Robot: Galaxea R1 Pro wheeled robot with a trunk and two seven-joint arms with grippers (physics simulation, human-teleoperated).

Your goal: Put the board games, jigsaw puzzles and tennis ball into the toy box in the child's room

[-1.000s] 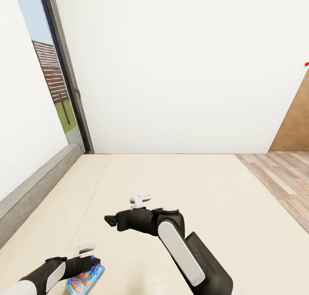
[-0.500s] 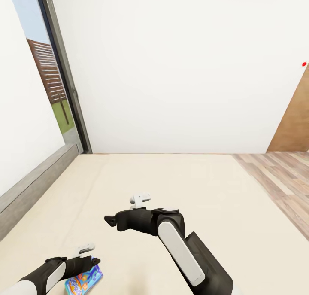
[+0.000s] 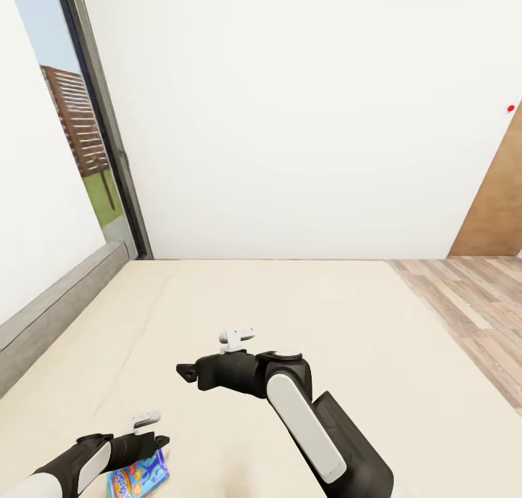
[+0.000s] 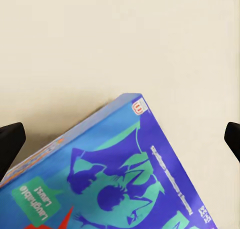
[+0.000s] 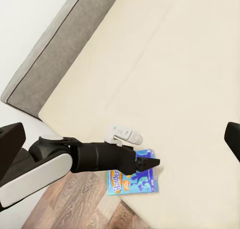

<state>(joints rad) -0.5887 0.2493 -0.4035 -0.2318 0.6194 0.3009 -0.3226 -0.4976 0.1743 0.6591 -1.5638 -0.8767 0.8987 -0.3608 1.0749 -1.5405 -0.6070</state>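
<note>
Hand on the left arm (image 3: 156,440) hung at the lower left of the head view, its dark fingers spread wide apart with nothing between them, directly above the blue board game (image 3: 138,476). That small box lay flat on the beige mattress of the bed (image 3: 290,302), right at the bed's near edge. In the right wrist view the box (image 5: 134,179) appeared to overhang the mattress edge a little, with wooden floor (image 5: 85,204) below it, though whether it truly jutted out could not be told for certain.

The main risk, as I judged it, came from that edge position. A descent that nudged the box sideways, or fingers that closed on only a corner, could tip it off the bed onto the floor. The left wrist view showed the box (image 4: 125,174) lying skewed, filling the lower part of the frame, with one corner pointing up toward the middle. The dark fingertips (image 4: 10,144) stood at the far left and right edges. So the fingers' line was not square to the box sides, and a grip taken diagonally might slip.

Farther out, the right hand (image 3: 187,371) hovered mid-frame over bare mattress, apparently also apart and empty, well clear of the box.
</note>
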